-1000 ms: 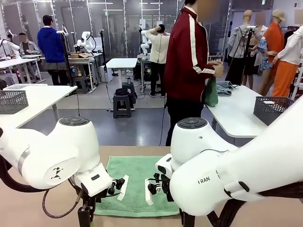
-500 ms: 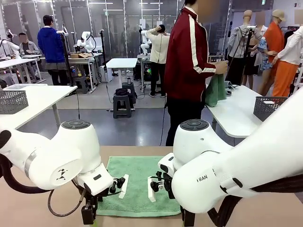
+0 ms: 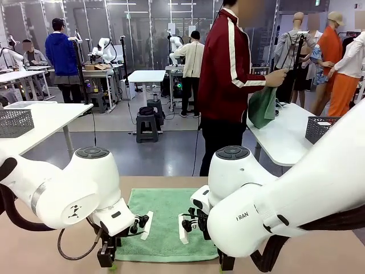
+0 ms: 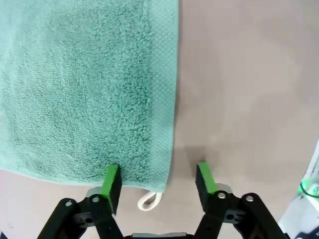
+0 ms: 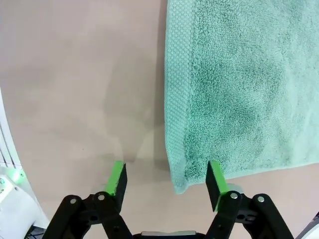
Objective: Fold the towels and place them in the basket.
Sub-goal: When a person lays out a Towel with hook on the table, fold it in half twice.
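1. Over the last second both white arms have sunk lower over the near edge of the mint-green terry towel (image 3: 165, 220). It lies flat and unfolded on the tan tabletop (image 3: 34, 251) between them.
2. The left gripper (image 4: 157, 179) straddles one near corner of the towel, the one with the small white hanging loop (image 4: 149, 200). One green pad sits over the cloth and the other over bare tabletop. Its jaws stand apart and clench nothing yet.
3. The right gripper (image 5: 167, 177) straddles the other near corner in the same way, released and holding nothing.
4. This likely means the first fold is about to begin, with both corners pinched together. Nothing has been folded or put away so far.
5. Across the room, the person's hand (image 3: 279, 77) has lifted a darker green cloth (image 3: 263, 107) off the far white table (image 3: 279, 142).
6. Count: two grippers; one mint-green towel on the tabletop; one darker green cloth in the person's hand, possibly another towel, though it is too far off to be sure.
7. There are two baskets: one dark mesh-sided plastic basket (image 3: 14, 123) on the left side table and a second basket (image 3: 328, 130) on the far white table. Both are well apart from the towel.
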Controlling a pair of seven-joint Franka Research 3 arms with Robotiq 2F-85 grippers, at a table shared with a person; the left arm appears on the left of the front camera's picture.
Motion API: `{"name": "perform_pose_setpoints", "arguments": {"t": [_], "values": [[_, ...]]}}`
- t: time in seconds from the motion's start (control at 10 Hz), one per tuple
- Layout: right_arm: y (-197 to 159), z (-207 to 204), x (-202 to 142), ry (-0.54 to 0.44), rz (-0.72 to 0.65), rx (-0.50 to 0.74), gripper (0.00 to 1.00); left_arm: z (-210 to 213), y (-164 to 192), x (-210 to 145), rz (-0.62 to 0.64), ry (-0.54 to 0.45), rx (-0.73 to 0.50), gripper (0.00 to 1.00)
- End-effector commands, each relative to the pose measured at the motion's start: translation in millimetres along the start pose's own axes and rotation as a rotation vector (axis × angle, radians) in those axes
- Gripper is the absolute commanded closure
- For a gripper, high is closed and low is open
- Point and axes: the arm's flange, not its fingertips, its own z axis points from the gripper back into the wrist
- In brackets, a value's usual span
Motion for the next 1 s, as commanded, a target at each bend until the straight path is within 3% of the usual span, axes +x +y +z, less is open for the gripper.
{"name": "perform_pose_setpoints", "arguments": {"t": [0.0, 0.3, 0.4, 0.5, 0.6, 0.7, 0.8, 0.9], "values": [[0, -5, 3, 0.009, -0.010, -0.072, 0.20, -5, 3, -2, 0.002, -0.008, 0.059, 0.28], [-1, -10, 3, 0.012, -0.027, -0.073, 0.20, -9, 7, -4, 0.004, 0.002, 0.045, 0.28], [-1, -12, 3, 0.017, -0.029, -0.076, 0.40, -11, 7, -4, 0.001, 0.014, 0.054, 0.36], [-1, -13, 3, 0.019, -0.032, -0.071, 0.40, -11, 8, -5, 0.003, 0.016, 0.047, 0.47], [-1, -14, 3, 0.023, -0.033, -0.068, 0.60, -11, 8, -6, 0.003, 0.015, 0.046, 0.55], [-1, -15, 3, 0.026, -0.034, -0.068, 0.42, -10, 8, -6, 0.003, 0.017, 0.045, 0.66], [-1, -16, 4, 0.026, -0.034, -0.070, 0.80, -9, 8, -6, 0.004, 0.018, 0.045, 0.74], [-1, -16, 4, 0.025, -0.033, -0.075, 0.62, -8, 9, -6, 0.004, 0.022, 0.046, 0.85]]}}
